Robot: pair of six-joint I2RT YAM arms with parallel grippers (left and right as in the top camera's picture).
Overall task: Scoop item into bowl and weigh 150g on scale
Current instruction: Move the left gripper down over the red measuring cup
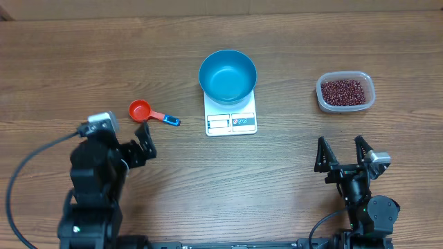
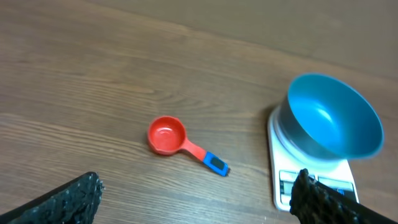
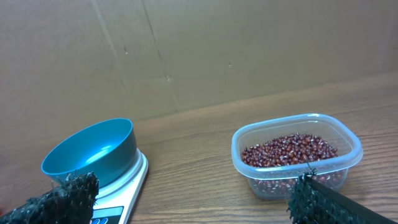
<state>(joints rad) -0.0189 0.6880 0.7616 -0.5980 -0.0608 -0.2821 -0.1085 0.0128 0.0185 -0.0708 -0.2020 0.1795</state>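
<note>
Step looks like the very start, nothing scooped. Brown wooden table point(image 1: 83, 62) holds all; left gripper point(image 1: 144, 143) and right gripper point(image 1: 340, 142) both hang released, empty. Round bright-blue plastic bowl point(image 1: 228, 76) sits empty on small white rectangular scale point(image 1: 231, 122), centre. Clear plastic tub point(image 1: 320, 95) w/ dark red-brown beans point(image 1: 343, 91) lies right. Small red scoop point(image 1: 140, 110), blue-tipped handle, lies left of scale; next, prob. left claw must take its handle. Scale print too small to read.

Left arm point(image 1: 93, 183): lower left of the overhead frame. Left gripper point(image 1: 146, 141) is angled toward the upper right, jaws spread wide, nothing between them.

Right arm point(image 1: 367, 207): lower right. Right gripper point(image 1: 340, 149) points toward the top edge, jaws equally wide, nothing held.

In both wrist views, the fingertips point(image 2: 71, 200) point(image 3: 65, 200) show at the bottom corners.
</note>
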